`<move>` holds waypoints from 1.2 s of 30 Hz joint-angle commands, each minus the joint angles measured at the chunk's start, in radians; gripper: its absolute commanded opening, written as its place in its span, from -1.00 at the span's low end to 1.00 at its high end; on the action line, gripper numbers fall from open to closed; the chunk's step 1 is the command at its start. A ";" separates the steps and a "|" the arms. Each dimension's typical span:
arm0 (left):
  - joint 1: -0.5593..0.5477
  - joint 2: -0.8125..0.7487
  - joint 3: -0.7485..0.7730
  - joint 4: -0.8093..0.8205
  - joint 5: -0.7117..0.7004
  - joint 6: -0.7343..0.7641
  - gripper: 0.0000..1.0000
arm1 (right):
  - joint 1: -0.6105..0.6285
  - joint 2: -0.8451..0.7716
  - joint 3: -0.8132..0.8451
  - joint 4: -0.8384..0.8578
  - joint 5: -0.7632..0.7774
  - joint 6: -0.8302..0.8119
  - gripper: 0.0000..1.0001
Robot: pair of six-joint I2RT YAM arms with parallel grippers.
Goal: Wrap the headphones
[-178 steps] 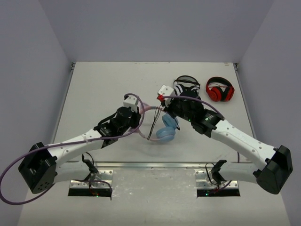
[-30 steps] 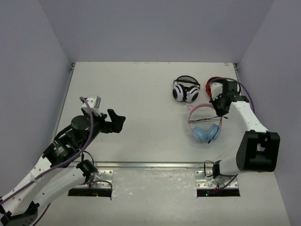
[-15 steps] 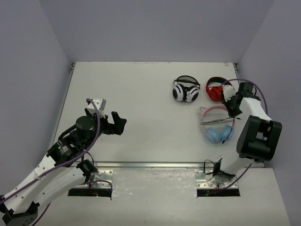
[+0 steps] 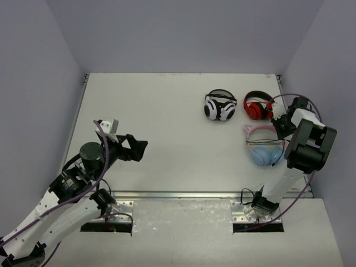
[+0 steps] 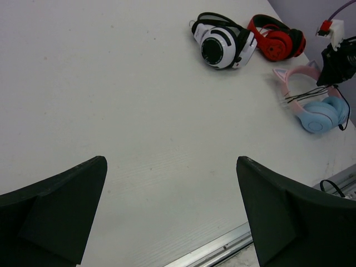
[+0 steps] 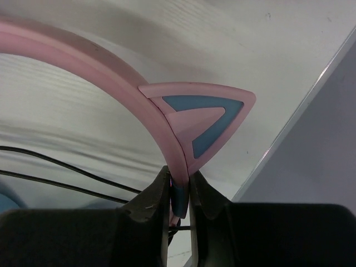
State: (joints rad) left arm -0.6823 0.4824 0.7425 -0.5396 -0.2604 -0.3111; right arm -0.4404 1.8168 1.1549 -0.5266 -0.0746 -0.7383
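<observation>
The headphones (image 4: 265,154) lie near the table's right edge, pink cat-eared headband (image 4: 259,129) toward the back and light blue ear cups toward the front. Their thin black cable runs across between band and cups. My right gripper (image 4: 282,127) sits at the band's right end. In the right wrist view its jaws (image 6: 179,186) press both sides of the pink band (image 6: 83,61) just below a cat ear (image 6: 208,119). My left gripper (image 4: 139,147) hangs open over the left half of the table with nothing between its fingers (image 5: 171,161). In the left wrist view the headphones (image 5: 314,108) show far off.
A white-and-black pair (image 4: 220,105) and a red-and-black pair (image 4: 259,105) lie side by side behind the headphones. The table's right edge (image 6: 295,119) and the side wall run close beside my right gripper. A metal rail (image 4: 183,194) lines the near edge.
My right gripper has carried the headphones to the right, up to the table's right edge beside the red pair. The left arm has moved up and away, and its gripper has opened.
</observation>
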 commanded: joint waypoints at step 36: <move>0.076 0.076 0.037 -0.007 -0.171 -0.056 1.00 | 0.037 -0.388 -0.145 0.442 -0.246 0.701 0.98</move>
State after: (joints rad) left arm -0.6270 0.5396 0.7406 -0.5529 -0.3920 -0.3470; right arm -0.4335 1.5257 1.0763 -0.2493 -0.2562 -0.1902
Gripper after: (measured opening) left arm 0.999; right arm 0.992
